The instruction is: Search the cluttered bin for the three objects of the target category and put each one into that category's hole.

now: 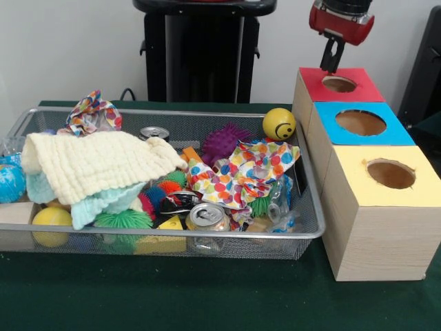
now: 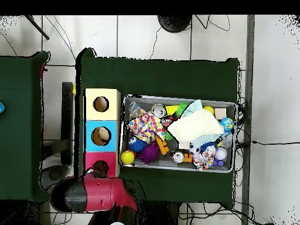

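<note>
Jaws state: closed, dark fingers together under the red wrist. Gripper (image 1: 331, 61) hanging right over the red box (image 1: 339, 85), tip just above its round hole; nothing seen in it. In the overhead view, hidden under the red arm housing.

Landmark: wire bin (image 1: 311, 227) on green desk (image 1: 207, 296).

Just beside the bin, on the side nearest the gripper: three wooden boxes in a row, each with a round hole on top. Red box, then blue box (image 1: 360, 124), then yellow box (image 1: 388, 174), touching one another. In the overhead view, something pale visible inside the blue box's hole; cannot tell what.

Inside the bin:
- yellow smiley ball (image 1: 279, 124) in the corner nearest the red box
- purple spiky ball (image 1: 224, 143) next to it
- polka-dot cloth (image 1: 247, 172) on the half nearest the boxes, draped over clutter
- second patterned cloth (image 1: 94, 114) at the far rim, corner away from the boxes
- cream knit cloth (image 1: 93, 162) over a mint cloth (image 1: 103, 203), on the half away from the boxes
- one can (image 1: 207, 218) at the near wall, another can (image 1: 154, 133) near the far wall
- green spiky ball (image 1: 122, 222) and plain yellow ball (image 1: 51, 223) at the near wall
- globe-print ball (image 1: 10, 181) at the end away from the boxes

Target category not evident.
</note>
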### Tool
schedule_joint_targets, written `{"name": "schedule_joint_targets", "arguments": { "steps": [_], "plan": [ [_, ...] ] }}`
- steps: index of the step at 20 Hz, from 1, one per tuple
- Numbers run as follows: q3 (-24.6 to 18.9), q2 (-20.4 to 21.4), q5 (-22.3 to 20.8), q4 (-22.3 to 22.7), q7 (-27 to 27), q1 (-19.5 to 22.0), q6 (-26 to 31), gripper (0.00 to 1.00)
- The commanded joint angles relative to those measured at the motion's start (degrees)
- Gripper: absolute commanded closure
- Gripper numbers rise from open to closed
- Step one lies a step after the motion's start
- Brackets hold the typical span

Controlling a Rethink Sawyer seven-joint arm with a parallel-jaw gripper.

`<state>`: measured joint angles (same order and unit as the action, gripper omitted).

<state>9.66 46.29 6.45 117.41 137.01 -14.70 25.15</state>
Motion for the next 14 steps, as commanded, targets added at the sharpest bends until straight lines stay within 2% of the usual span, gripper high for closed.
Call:
{"name": "schedule_joint_targets", "arguments": {
  "steps": [1,5,12,14],
  "plan": [
    [-0.4,2.2,0.4,-3.8,6.8,-0.7,4.4,1.0],
    [2.7,4.1,-1.9,-8.1,5.4,-1.0,9.3,1.0],
    [7.3,5.4,-5.8,-14.3,2.4,-0.6,9.1,1.0],
    [6.7,6.6,-6.3,-14.9,0.4,1.0,9.8,1.0]
  ]
}}
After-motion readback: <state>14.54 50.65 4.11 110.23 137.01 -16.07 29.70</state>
